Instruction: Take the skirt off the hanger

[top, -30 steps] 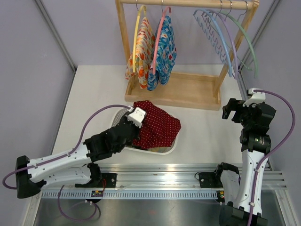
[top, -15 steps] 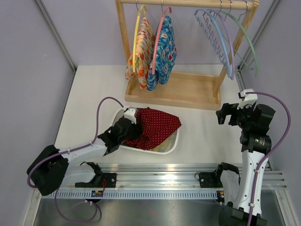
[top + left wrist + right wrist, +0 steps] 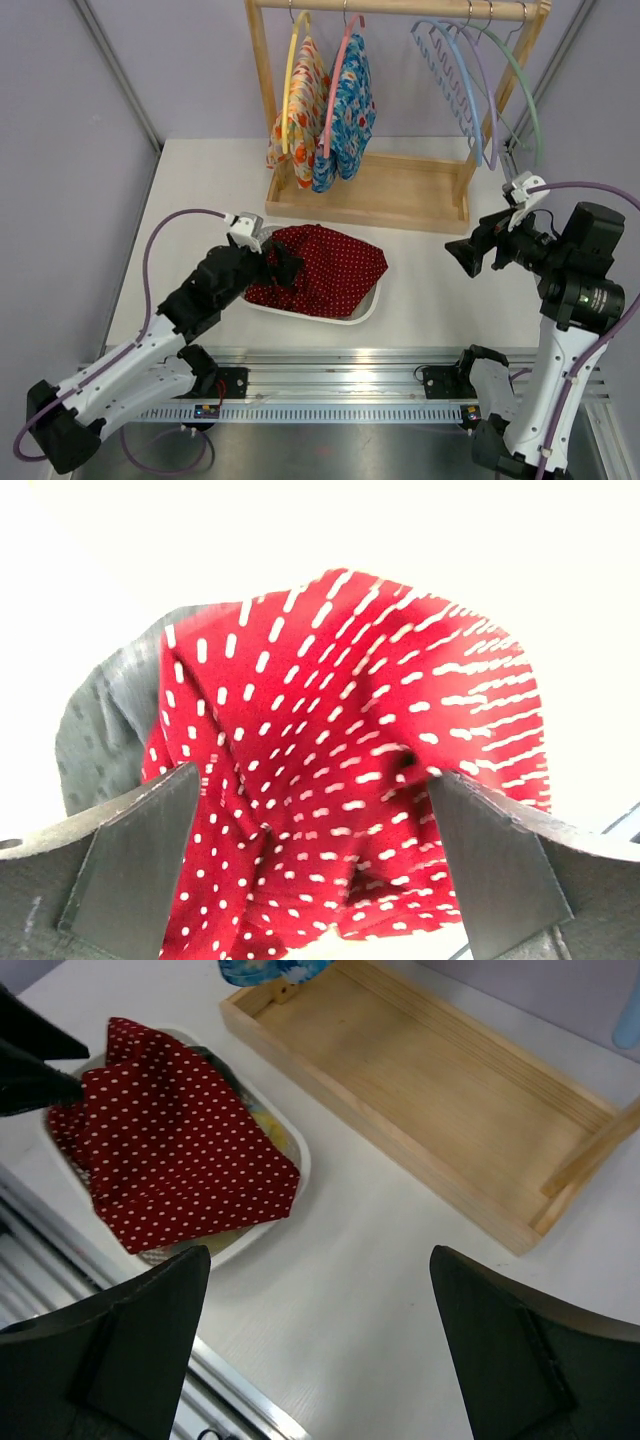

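Red dotted skirt [image 3: 325, 265] lies heaped in white basket [image 3: 365, 311] just in front of wooden rack [image 3: 400, 195], directly ahead of left gripper [image 3: 312, 810], jaws wide & empty (right gripper [image 3: 460, 256], also open & empty, sits farther off).

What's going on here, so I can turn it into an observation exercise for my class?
The left gripper hovers open at the edge of a red polka-dot skirt. The skirt lies crumpled in a white basket on top of other clothes, off any hanger. The right gripper is open and empty above the table, to the basket's right. Two floral skirts hang on the wooden rack behind.
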